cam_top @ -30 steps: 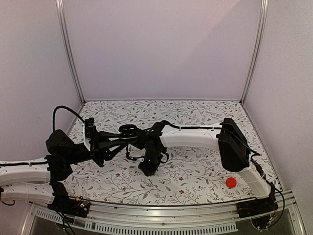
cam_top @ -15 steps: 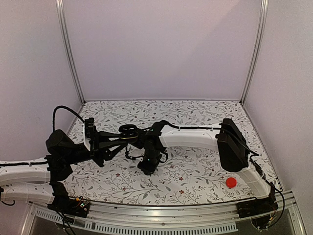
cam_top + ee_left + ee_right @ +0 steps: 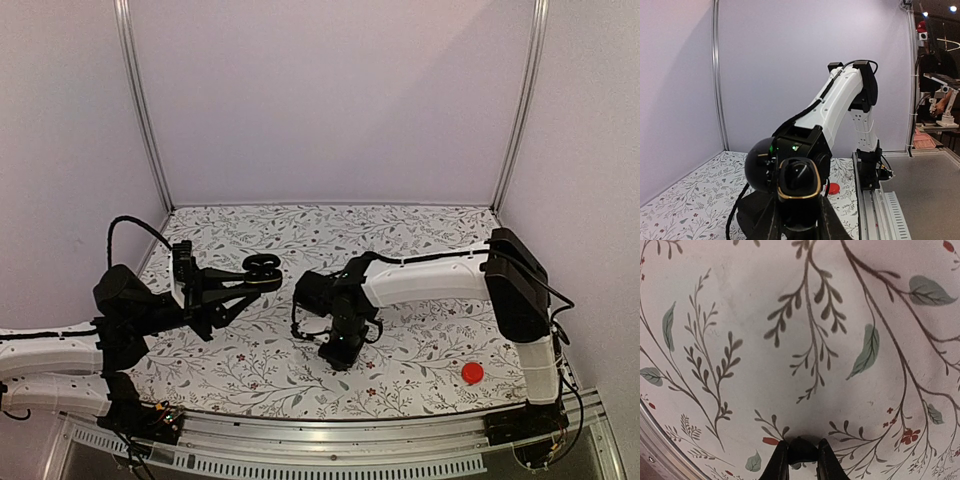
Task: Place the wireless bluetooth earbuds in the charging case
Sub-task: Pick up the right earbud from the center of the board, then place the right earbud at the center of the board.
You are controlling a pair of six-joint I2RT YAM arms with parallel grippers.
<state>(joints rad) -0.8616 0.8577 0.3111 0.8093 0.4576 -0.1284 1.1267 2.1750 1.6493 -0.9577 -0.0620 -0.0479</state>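
Fingers (image 3: pixel 771 222) of the left gripper (image 3: pixel 799 215) clench the small glossy black clamshell charging case (image 3: pixel 799 177), open and held aloft, left of centre in the overhead view. The right gripper (image 3: pixel 340 356) pinches a small black earbud (image 3: pixel 799 449) low over the floral-print tablecloth (image 3: pixel 790 340), mid-frame, apart from the case. Flat red disc (image 3: pixel 472 373) sits lower right.

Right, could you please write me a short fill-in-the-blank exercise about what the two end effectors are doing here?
1. The left end effector is shut on the charging case, whose rim is ____ coloured.
2. The right end effector, pinching a small dark object, points ____ at the floral tablecloth.
3. The red disc lies near the ____ arm's base.
Missing words: gold, down, right.
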